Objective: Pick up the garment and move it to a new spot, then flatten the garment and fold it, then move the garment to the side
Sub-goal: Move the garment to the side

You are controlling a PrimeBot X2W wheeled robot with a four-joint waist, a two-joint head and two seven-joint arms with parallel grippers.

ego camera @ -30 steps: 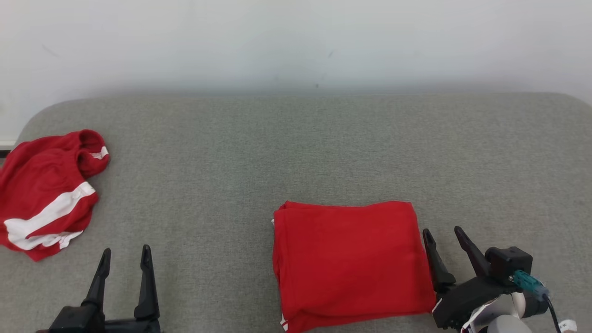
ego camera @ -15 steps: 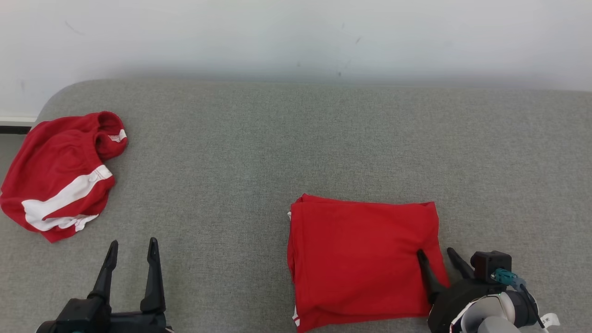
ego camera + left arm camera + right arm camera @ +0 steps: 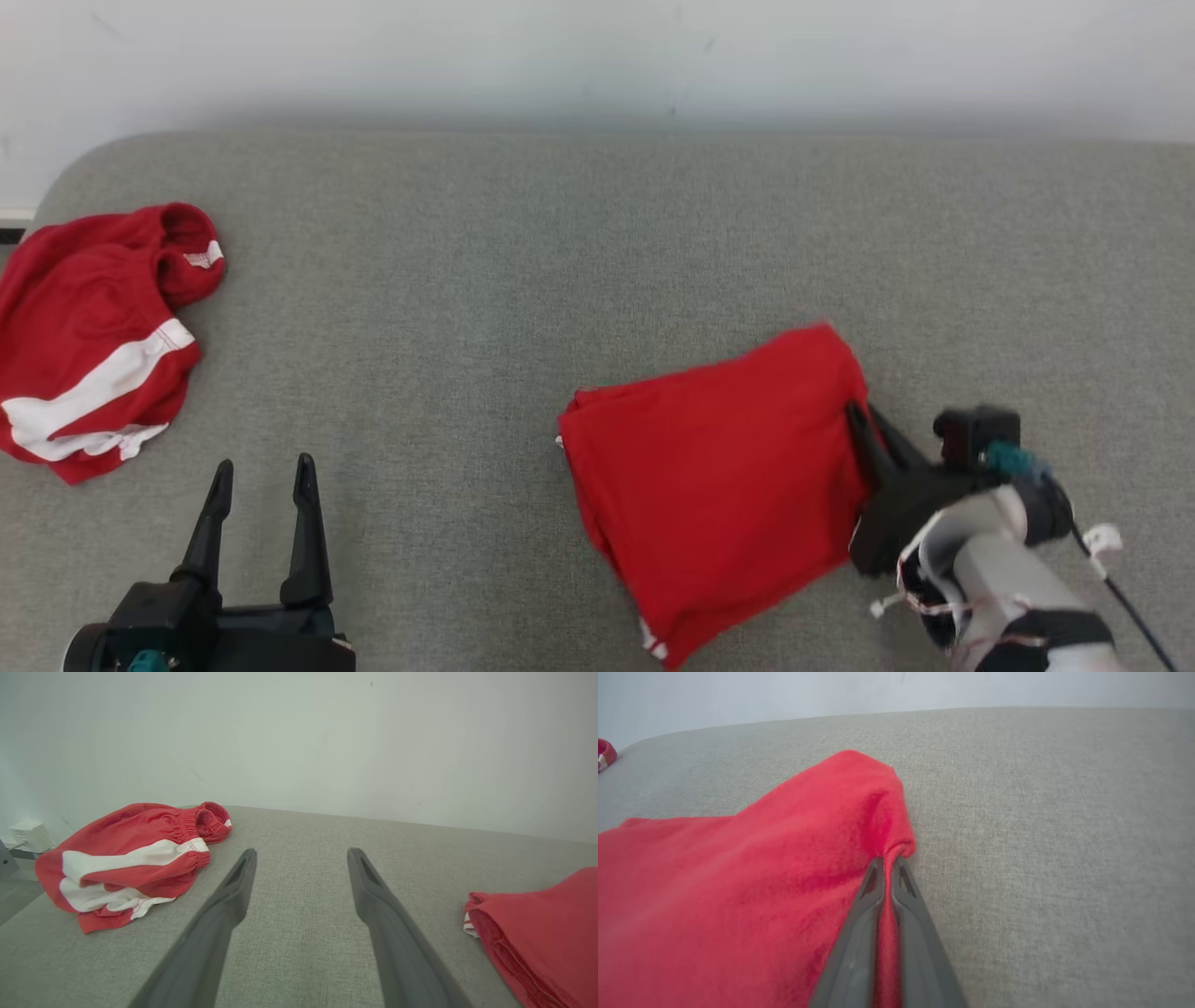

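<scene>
From the head camera, the grey bench (image 3: pixel 560 243) runs up to a pale wall (image 3: pixel 597 56). The folded red garment (image 3: pixel 719 467) lies near the bench's near edge, right of the middle. It sits askew, with one corner pointing at the far edge and another at the near edge. The right tool (image 3: pixel 859 411) is clenched on the garment's right edge, just below the far corner, with its dark fingers pressed together into the cloth. The left tool (image 3: pixel 263 467) sits by the near edge toward the left, released, with its two fingers spread and bare bench between them. A crumpled pair of red shorts with white stripes (image 3: pixel 89 336) lies at the bench's left edge, well apart from the garment.

From the left wrist, the left tool (image 3: pixel 301 851) points across bare bench (image 3: pixel 303 896) with its fingers wide apart and nothing between them. The shorts (image 3: pixel 135 854) lie beyond it to the left, near a small white box (image 3: pixel 25 833) off the bench's edge. The garment's (image 3: pixel 542 924) stacked folded layers show at the right.

From the right wrist, the right tool (image 3: pixel 888 861) is shut on a pinch of the garment (image 3: pixel 738 882), with a strip of red cloth between its fingers. The cloth rises to a soft peak just beyond the fingertips. Bare bench (image 3: pixel 1041 812) lies to the right.
</scene>
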